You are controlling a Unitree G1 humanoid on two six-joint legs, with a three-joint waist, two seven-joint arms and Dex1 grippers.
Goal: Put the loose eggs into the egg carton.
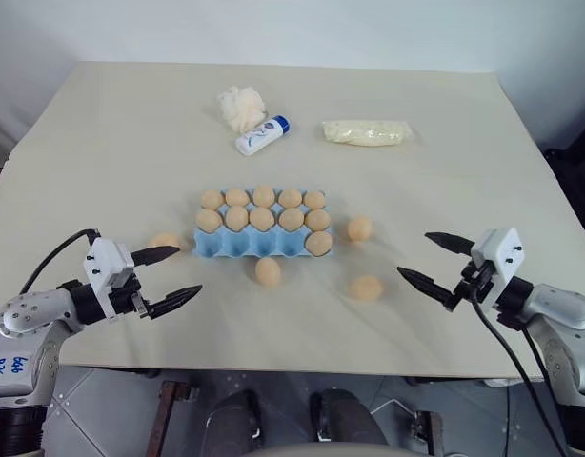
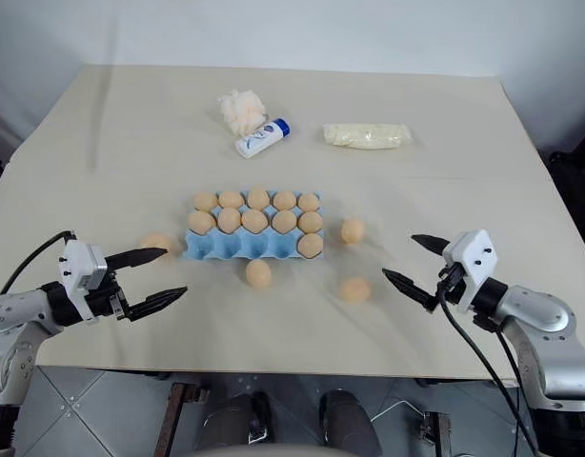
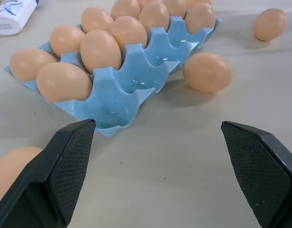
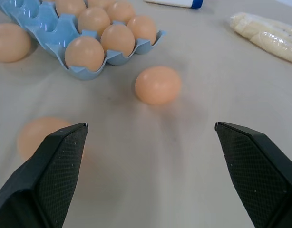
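Observation:
The light blue egg carton (image 1: 245, 246) lies mid-table, its two far rows full of eggs and one egg in the near row's right cup. Several loose eggs, pale orange-tan, lie around it: one to its left (image 1: 165, 242), one in front (image 1: 267, 271), one to its right (image 1: 360, 228) and one nearer, front right (image 1: 366, 288). My left gripper (image 1: 189, 269) hovers open near the left egg, nothing between its fingers. On the other side my right gripper (image 1: 413, 253) is open too, just right of the front-right egg (image 4: 41, 135) and clear of it.
At the back of the beige table (image 1: 102, 152) lie a fluffy white puff (image 1: 240, 107), a white tube with a blue cap (image 1: 262, 135) and a long pale yellow packet (image 1: 367, 132). The table's near edge runs just below both grippers.

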